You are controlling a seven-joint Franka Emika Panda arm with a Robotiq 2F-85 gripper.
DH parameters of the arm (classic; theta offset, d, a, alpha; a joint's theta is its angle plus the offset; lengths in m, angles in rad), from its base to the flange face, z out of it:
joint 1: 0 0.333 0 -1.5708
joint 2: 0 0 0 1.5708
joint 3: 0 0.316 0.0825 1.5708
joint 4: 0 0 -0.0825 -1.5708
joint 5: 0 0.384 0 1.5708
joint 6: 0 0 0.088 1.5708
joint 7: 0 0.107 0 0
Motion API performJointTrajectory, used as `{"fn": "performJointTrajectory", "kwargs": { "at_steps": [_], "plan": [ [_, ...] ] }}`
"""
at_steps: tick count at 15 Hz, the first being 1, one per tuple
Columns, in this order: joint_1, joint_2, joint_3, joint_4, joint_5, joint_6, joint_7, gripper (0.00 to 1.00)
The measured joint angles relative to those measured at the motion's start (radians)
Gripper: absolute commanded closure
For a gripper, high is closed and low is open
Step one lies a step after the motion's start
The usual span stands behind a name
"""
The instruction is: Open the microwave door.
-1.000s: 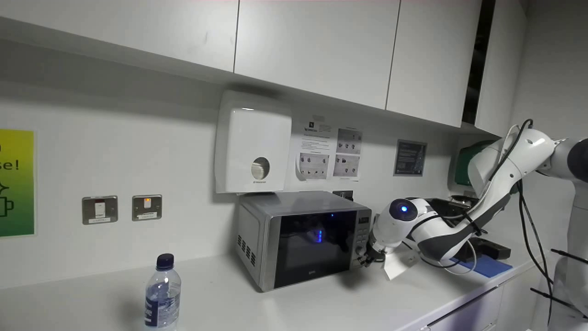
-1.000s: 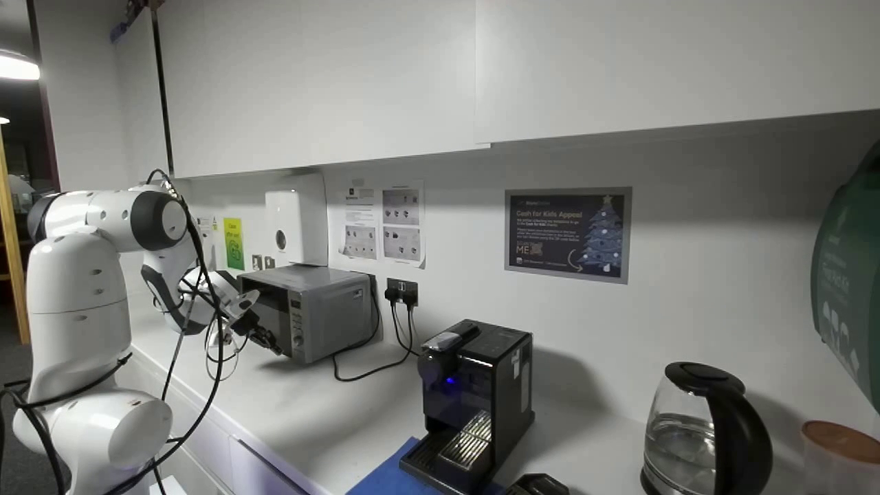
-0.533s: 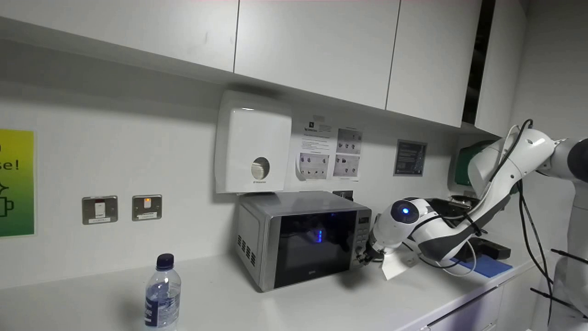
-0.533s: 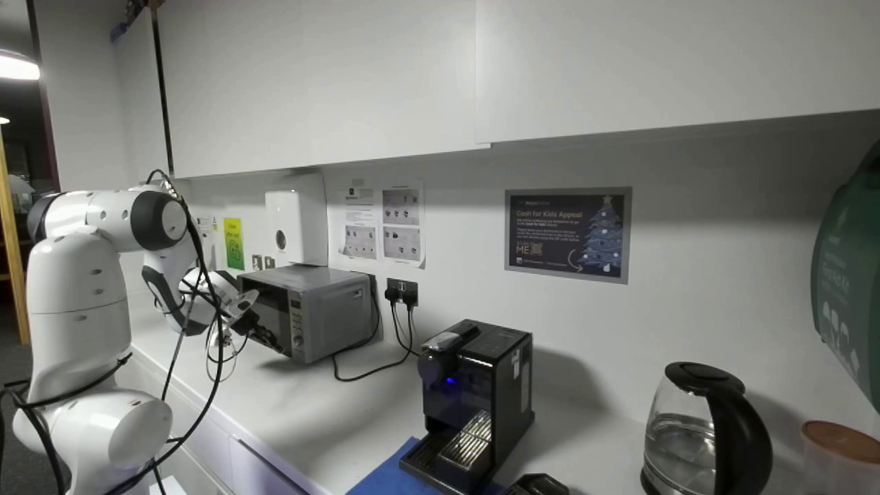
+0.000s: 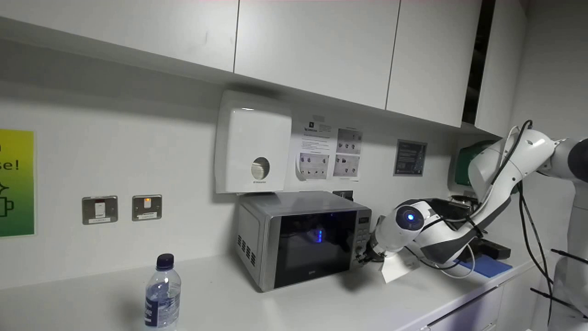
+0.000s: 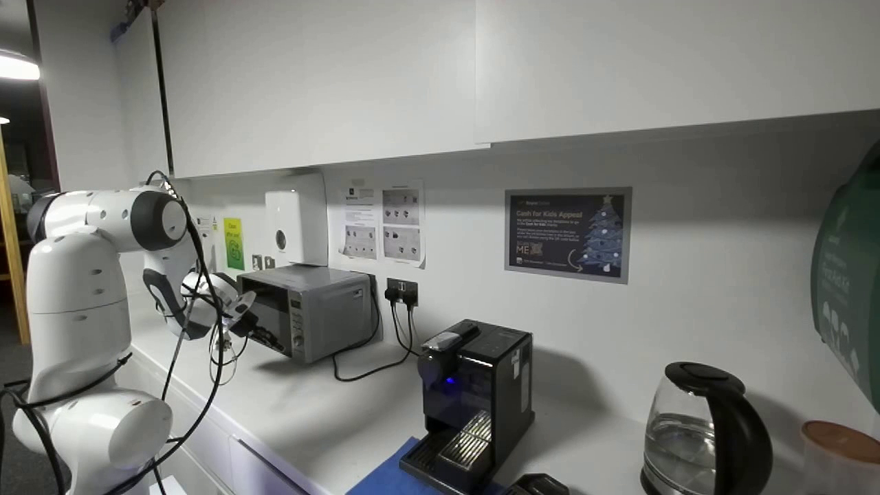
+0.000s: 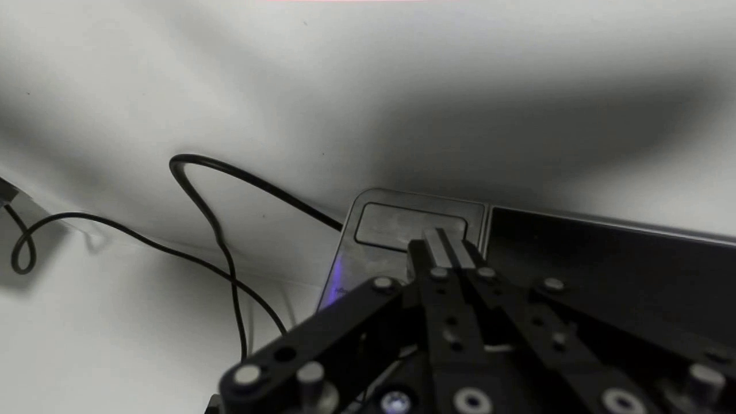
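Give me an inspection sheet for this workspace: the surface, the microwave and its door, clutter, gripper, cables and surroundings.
Surface: white countertop; blue mat at the foot of the coffee machine.
Job's things: microwave upright on the countertop; microwave door shut.
Clutter: capped bottle upright, apart from the microwave; kettle and lidded tub farther along.
Gripper: fingers shut together, nothing seen between them; they are at the rectangular button in the microwave's lower front corner, contact impossible to judge.
Cables: black cables lie loose beside the microwave; more hang from the robot arm.
Surroundings: white dispenser on the wall above the microwave; overhead cabinets; Christmas-tree poster.
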Motion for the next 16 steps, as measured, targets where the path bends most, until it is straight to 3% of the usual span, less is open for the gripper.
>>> {"fn": "performJointTrajectory", "kwargs": {
  "at_steps": [7,16],
  "plan": [
    [0.000,0.000,0.000,-0.021,-0.095,0.037,0.080,1.00],
    [0.000,0.000,0.000,-0.055,-0.131,0.037,0.082,1.00]
  ]
}}
